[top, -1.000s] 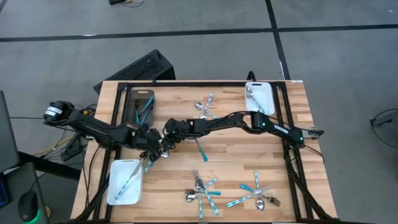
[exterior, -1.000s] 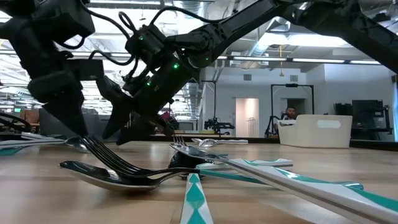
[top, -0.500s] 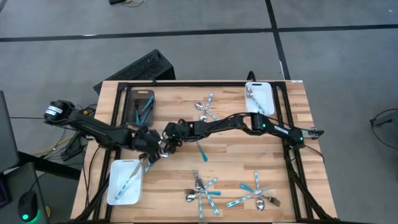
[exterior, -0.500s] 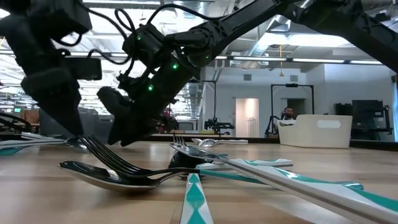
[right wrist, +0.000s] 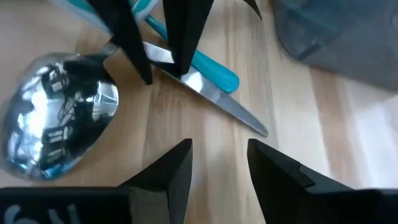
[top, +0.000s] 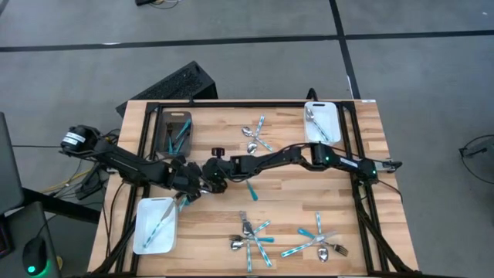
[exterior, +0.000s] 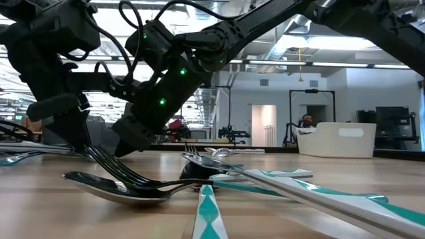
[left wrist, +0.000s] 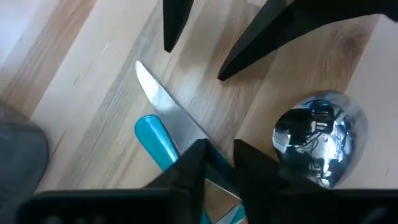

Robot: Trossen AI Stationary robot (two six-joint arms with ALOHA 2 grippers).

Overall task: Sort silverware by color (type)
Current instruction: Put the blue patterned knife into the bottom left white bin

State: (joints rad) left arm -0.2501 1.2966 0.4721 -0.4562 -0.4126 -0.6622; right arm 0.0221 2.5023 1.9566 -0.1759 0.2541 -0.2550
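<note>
My left gripper (top: 193,185) (left wrist: 221,167) is down at a small heap of silverware on the table's left half, closing on a knife (left wrist: 165,102) (right wrist: 231,113) that has a silver blade. A teal handle (left wrist: 155,142) lies beside the blade, and a spoon's shiny bowl (left wrist: 317,146) (right wrist: 59,130) rests on the wood close by. My right gripper (top: 208,176) (right wrist: 217,165) reaches across from the right. It hangs open just above the wood, facing the left gripper, with the knife's tip ahead of its fingers. It touches nothing. My left gripper is closing on the knife's blade near its handle with its two fingers (right wrist: 181,43). The fingers come from above, pointing down, and lie across the blade. The knife lies flat on the wood, its tip (right wrist: 261,129) pointing away toward the right gripper.
A white tray (top: 143,235) at the near left holds a teal-handled piece. A dark grey tray (top: 166,143) sits at the far left and a white tray (top: 332,116) with a spoon at the far right. More silverware lies in heaps (top: 255,137) (top: 251,235) (top: 316,243).
My right gripper has stayed low, close to the left gripper and the heap. It has stayed open. My left gripper has kept low at the knife with little shift.
</note>
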